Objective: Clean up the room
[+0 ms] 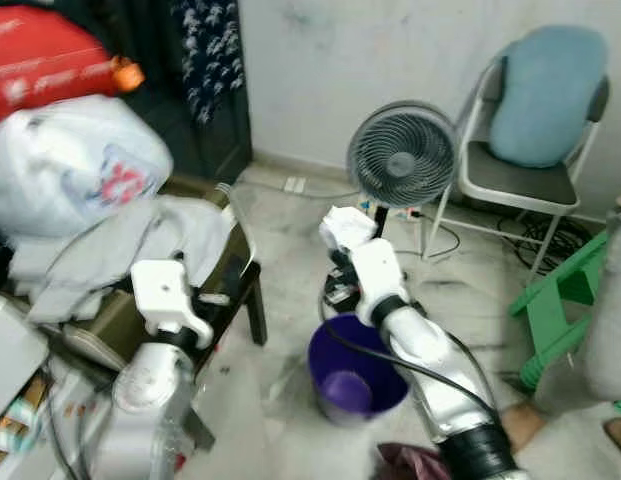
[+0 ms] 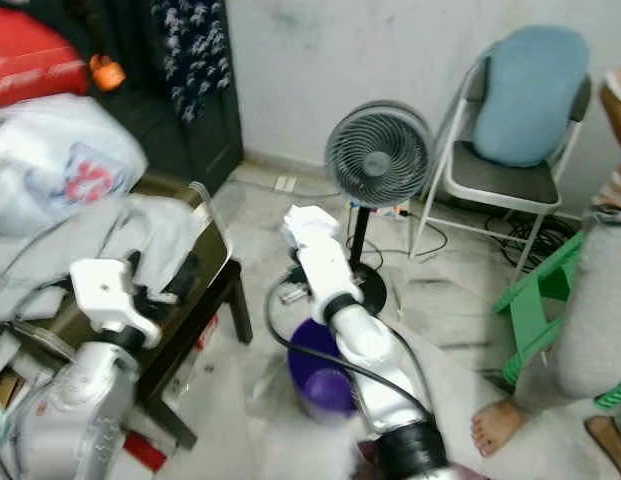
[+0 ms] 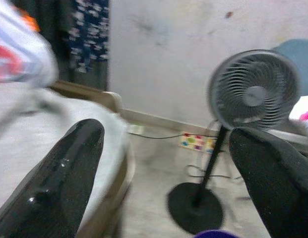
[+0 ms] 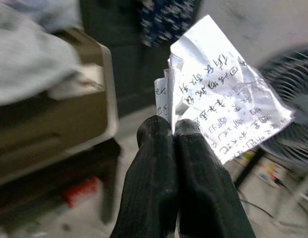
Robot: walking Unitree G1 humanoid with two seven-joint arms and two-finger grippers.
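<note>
Right hand [image 4: 173, 130] pinching crumpled paper [image 4: 223, 106], handwriting legible at wrist, left hand [image 3: 163, 163] spread open

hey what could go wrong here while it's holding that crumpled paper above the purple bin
The right gripper pinches only an edge of the crumpled paper, so it could slip out. The paper sits beyond the purple bin, toward the fan; released here, it would likely land on the floor. The arm could also knock the fan.
</note>
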